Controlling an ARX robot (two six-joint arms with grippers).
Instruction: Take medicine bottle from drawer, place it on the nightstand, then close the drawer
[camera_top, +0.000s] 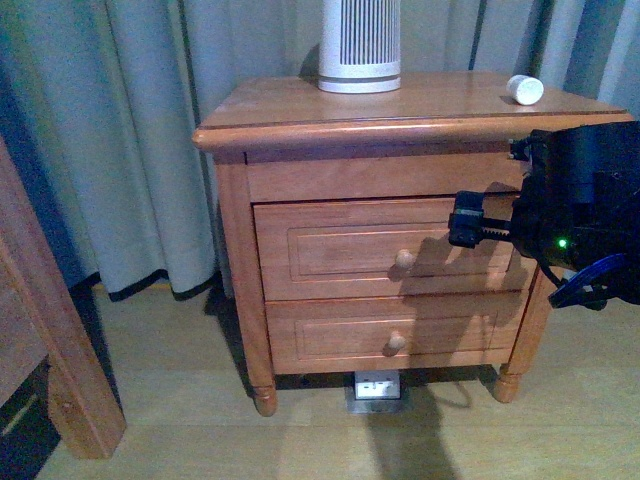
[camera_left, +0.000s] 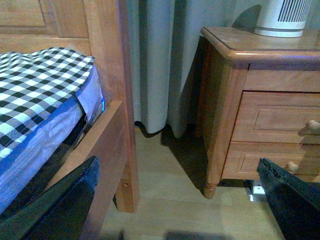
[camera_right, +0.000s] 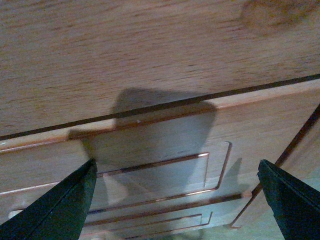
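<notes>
The medicine bottle (camera_top: 523, 89), small and white, lies on its side on the nightstand (camera_top: 400, 105) near the top's right back corner. The drawer (camera_top: 340, 250) sits flush in the cabinet, with its knob (camera_top: 404, 259) at the middle. My right gripper (camera_top: 462, 222) hangs open close in front of the drawer's right end, holding nothing. In the right wrist view the gripper (camera_right: 177, 210) faces the panelled drawer front (camera_right: 160, 165). The left gripper (camera_left: 175, 210) is open over the floor, left of the nightstand (camera_left: 260, 55). It is out of the front view.
A tall white ribbed device (camera_top: 359, 45) stands at the back of the top. The lower drawer (camera_top: 390, 335) is shut. A wooden bed frame (camera_top: 50, 330) with checked bedding (camera_left: 35, 85) stands to the left. Grey curtains (camera_top: 130, 130) hang behind. A small silver box (camera_top: 376, 386) lies under the cabinet.
</notes>
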